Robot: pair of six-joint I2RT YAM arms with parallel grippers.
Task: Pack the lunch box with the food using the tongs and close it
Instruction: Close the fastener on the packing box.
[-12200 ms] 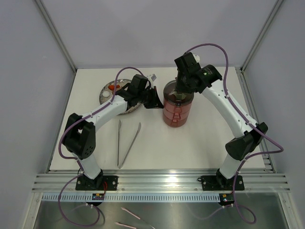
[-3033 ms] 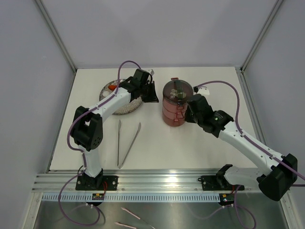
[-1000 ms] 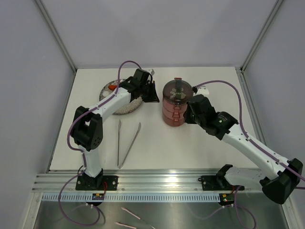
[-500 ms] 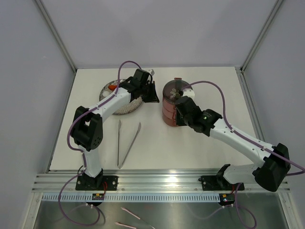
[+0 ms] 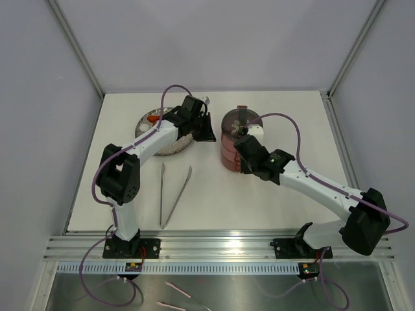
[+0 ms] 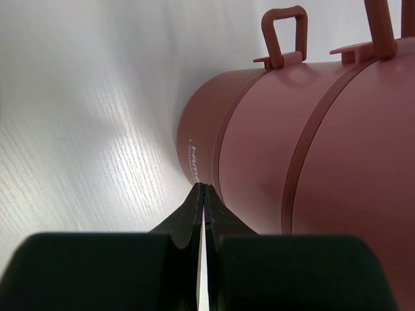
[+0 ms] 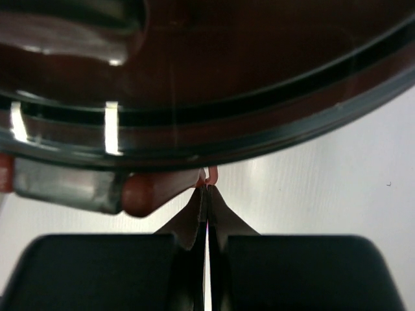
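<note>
The lunch box (image 5: 238, 129) stands stacked and lidded right of the table's middle. In the left wrist view its dark-red wall (image 6: 292, 149) fills the right half, loop handles on top. My left gripper (image 5: 211, 133) is shut and empty, its tips (image 6: 203, 188) at the box's left side, well above the table. My right gripper (image 5: 244, 161) is shut at the box's front right, tips (image 7: 207, 186) just under a small red loop (image 7: 211, 173) on the lunch box's rim (image 7: 272, 123). The tongs (image 5: 173, 194) lie on the table. An orange piece of food (image 5: 152, 118) sits on the plate.
A grey speckled plate (image 5: 150, 131) lies left of the lunch box, partly under my left arm. The cell's metal frame posts rise at the back corners, and an aluminium rail (image 5: 220, 246) runs along the near edge.
My right arm has come down, bringing its gripper from over the lunch box round to its front right. The left arm has moved a little; the tongs and lunch box have not moved.
</note>
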